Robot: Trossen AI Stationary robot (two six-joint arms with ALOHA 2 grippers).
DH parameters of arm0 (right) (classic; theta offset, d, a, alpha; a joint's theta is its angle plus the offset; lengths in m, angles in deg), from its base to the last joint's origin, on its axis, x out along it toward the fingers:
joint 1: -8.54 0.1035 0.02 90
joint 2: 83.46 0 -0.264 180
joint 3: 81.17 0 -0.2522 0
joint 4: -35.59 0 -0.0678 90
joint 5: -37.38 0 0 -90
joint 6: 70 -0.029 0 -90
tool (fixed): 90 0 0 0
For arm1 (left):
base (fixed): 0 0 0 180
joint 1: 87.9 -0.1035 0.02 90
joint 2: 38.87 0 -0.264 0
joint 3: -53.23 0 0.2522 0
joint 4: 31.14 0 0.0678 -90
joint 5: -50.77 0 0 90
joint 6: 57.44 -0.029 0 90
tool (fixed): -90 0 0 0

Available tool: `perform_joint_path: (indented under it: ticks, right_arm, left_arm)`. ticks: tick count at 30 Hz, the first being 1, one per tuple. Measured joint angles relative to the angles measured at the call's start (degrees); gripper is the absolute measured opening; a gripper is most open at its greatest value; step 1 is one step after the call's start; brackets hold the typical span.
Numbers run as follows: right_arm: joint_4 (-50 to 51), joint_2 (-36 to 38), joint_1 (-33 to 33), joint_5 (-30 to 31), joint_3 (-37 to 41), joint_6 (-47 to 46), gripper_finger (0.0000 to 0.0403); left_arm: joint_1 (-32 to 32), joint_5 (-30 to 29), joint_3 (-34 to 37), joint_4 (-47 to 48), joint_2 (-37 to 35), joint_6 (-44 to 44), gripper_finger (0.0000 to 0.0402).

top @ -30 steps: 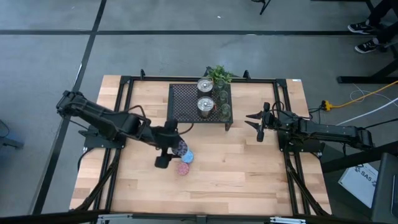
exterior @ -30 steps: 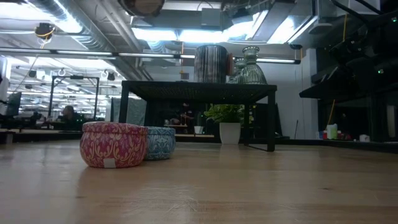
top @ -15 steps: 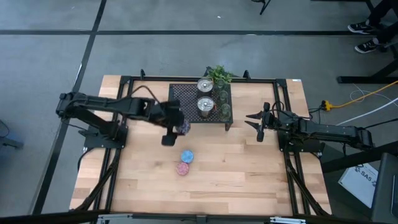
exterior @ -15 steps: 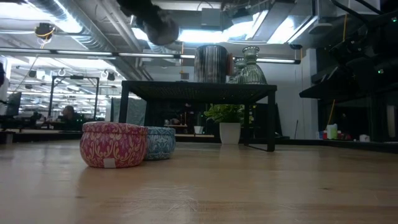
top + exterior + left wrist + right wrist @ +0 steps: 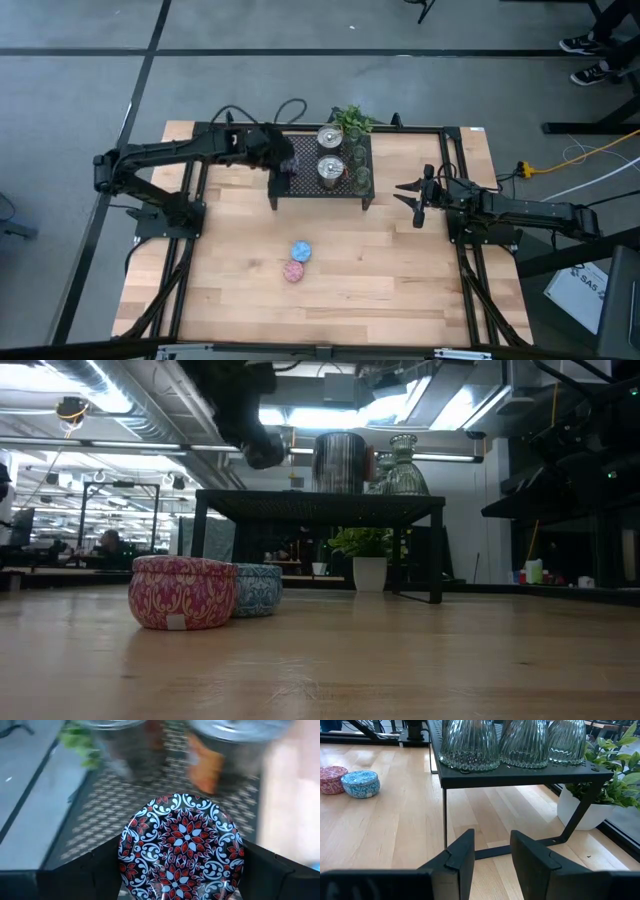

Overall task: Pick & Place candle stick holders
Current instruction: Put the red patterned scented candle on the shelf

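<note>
Dark candle stick holder [image 5: 181,846] gripped by left hand [image 5: 283,165] upper centre over black mesh rack [image 5: 300,152] | light stiff tin, probably slick, hold by rim sides | right hand [image 5: 490,851] idle centre-right, fingers slightly parted, empty | pink holder [image 5: 293,271], blue holder [image 5: 300,251] on wooden counter [image 5: 380,270] | open lab beyond

The silver holders [image 5: 220,750] are blurred, cut off above.

rack [image 5: 295,160] left half free; cups [image 5: 359,168] crowd right.
</note>
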Motion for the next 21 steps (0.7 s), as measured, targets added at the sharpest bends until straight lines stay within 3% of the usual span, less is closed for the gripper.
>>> perform_joint_path:
  ticks: [11,16,21]
  right_arm:
    - [-0.01,0.0,0.01,-0.02,0.0,0.0,0.0128]
    - [0.01,0.0,0.01,0.0,0.0,0.0,0.0128]
    - [-0.01,0.0,-0.01,0.0,0.0,0.0,0.0128]
  left_arm:
    - [-7.63,1.89,-1.73,-2.84,4.86,1.06,0.0295]
    - [-8.35,-2.76,-8.48,3.49,10.01,3.27,0.0295]
    - [-9.86,-2.93,-14.23,10.23,14.46,5.53,0.0295]
